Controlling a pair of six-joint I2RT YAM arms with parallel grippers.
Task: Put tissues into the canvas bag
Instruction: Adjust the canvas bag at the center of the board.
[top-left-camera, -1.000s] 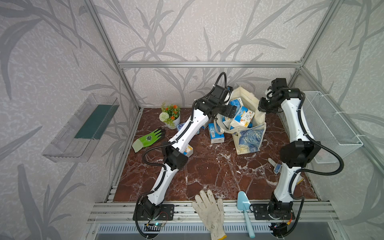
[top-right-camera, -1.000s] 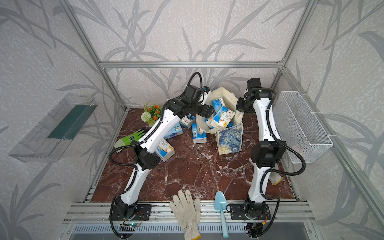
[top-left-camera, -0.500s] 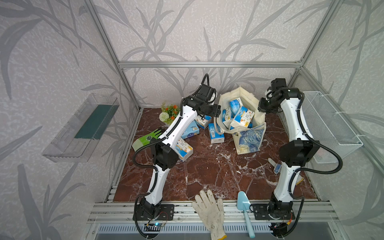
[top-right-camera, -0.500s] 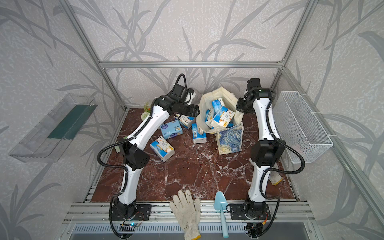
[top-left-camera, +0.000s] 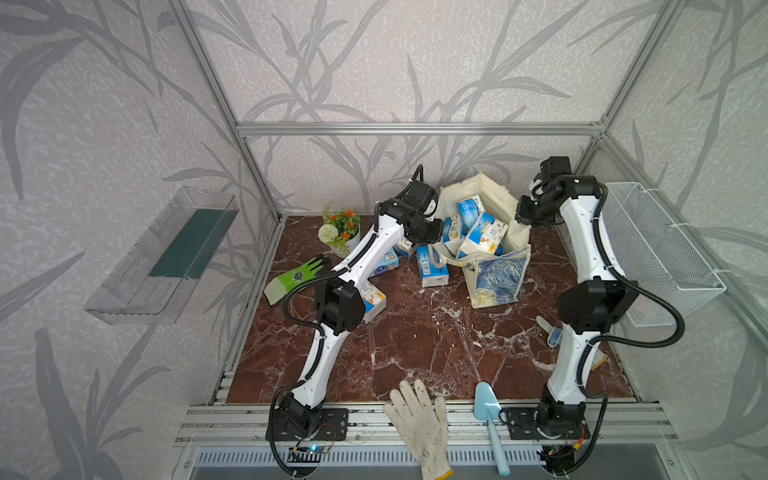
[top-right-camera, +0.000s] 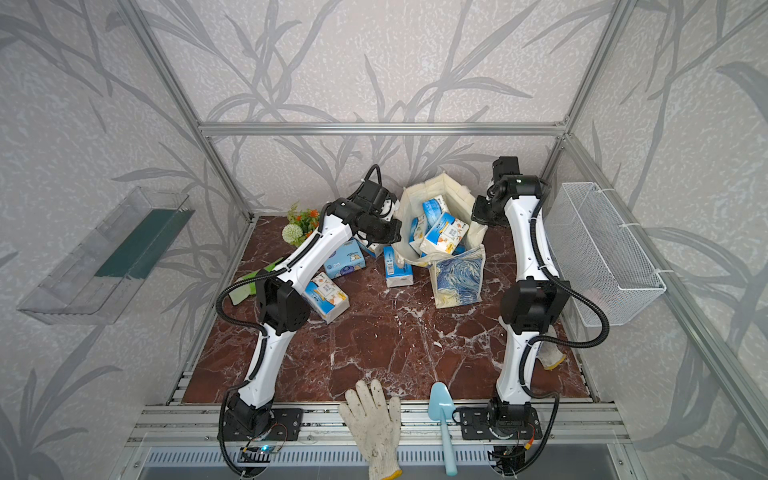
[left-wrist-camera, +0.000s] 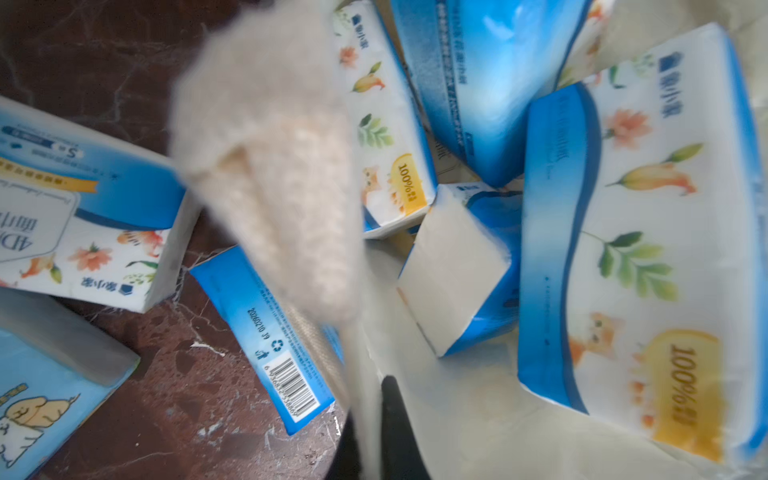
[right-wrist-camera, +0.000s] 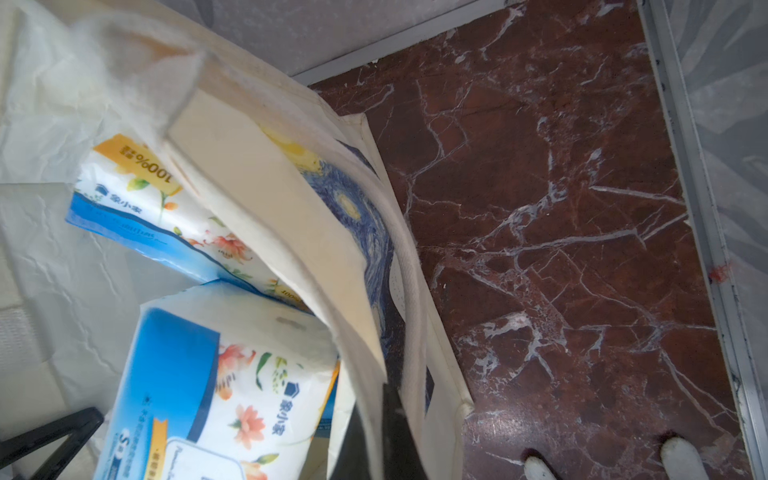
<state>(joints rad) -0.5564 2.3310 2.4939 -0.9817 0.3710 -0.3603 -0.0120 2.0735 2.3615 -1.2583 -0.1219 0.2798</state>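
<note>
The floppy cream canvas bag (top-left-camera: 498, 276) with a blue-and-yellow swirly picture stands at the back of the shiny red-brown marble table (top-left-camera: 436, 340), which has white cracks in it. Soft, brick-shaped tissue packs (top-left-camera: 484, 235) in slippery blue-and-white wrap poke out of its open top. A few loose packs (top-right-camera: 397, 266) lie on the table just beside the bag. The left gripper (left-wrist-camera: 372, 419) is clamped on cream cloth at one side of the bag's rim. The right gripper (right-wrist-camera: 374, 428) is pinched tight on the cloth at the other side. Both top views show the whole bag and both arms. The left wrist view shows, up close, a fuzzy cream rope handle (left-wrist-camera: 270, 166), a barcode, and flowers and an orange kitten printed on the packs. The right wrist view shows a ribbed cream strap (right-wrist-camera: 411, 291) lying along the swirly picture.
</note>
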